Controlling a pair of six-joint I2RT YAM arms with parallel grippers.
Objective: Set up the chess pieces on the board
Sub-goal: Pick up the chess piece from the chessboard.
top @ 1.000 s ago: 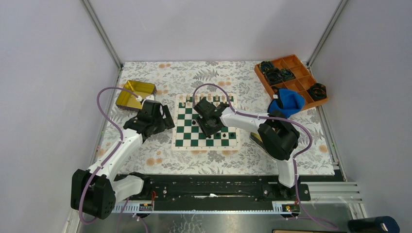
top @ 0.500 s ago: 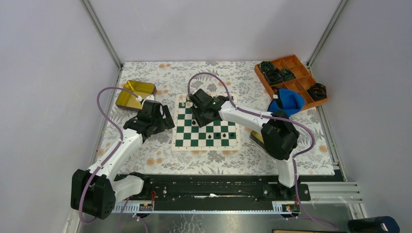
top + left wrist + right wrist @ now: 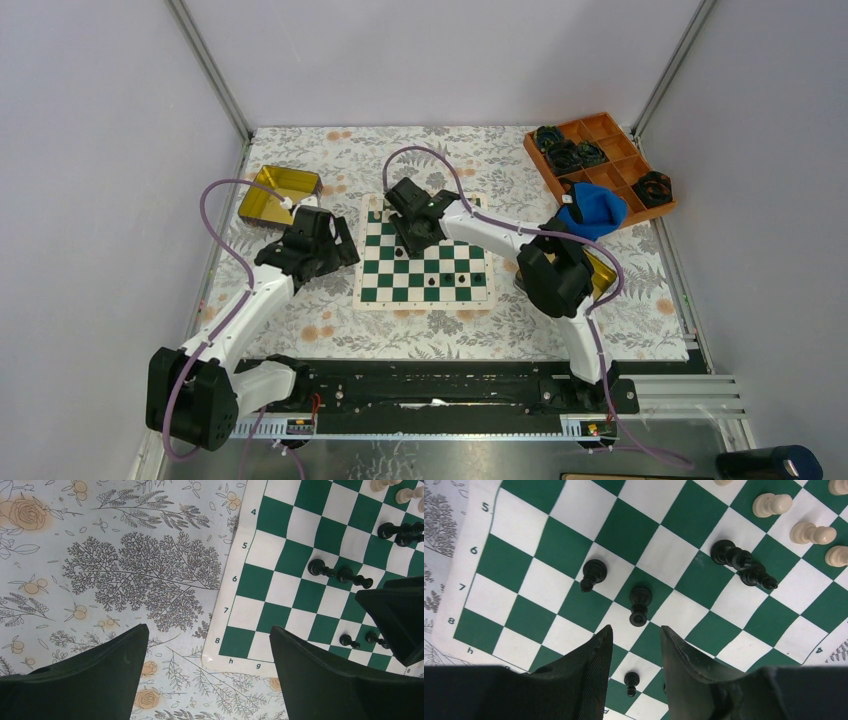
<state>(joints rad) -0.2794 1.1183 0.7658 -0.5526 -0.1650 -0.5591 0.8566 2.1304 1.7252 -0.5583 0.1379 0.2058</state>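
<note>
The green-and-white board (image 3: 425, 268) lies mid-table. Cream pieces (image 3: 445, 203) stand along its far edge, and a few black pieces (image 3: 478, 277) stand near its front. My right gripper (image 3: 413, 235) hovers over the board's far-left part. In the right wrist view it (image 3: 636, 630) is open and empty. A black pawn (image 3: 631, 681) stands on the board beneath the gap, and two black pieces (image 3: 640, 604) stand just ahead. Two more black pieces (image 3: 744, 566) stand near cream pawns (image 3: 771, 504). My left gripper (image 3: 340, 245) is wide open over the tablecloth by the board's h8 corner (image 3: 227, 647).
A gold tin (image 3: 278, 193) sits far left. A second gold tin (image 3: 600, 272) shows partly behind the right arm. An orange divided tray (image 3: 610, 178) with black rings stands at the far right, with a blue cloth (image 3: 592, 210) beside it. Grey walls enclose the table.
My right gripper has moved from the board's middle toward its far-left corner, and its arm has swung with it. The left arm has not moved.
</note>
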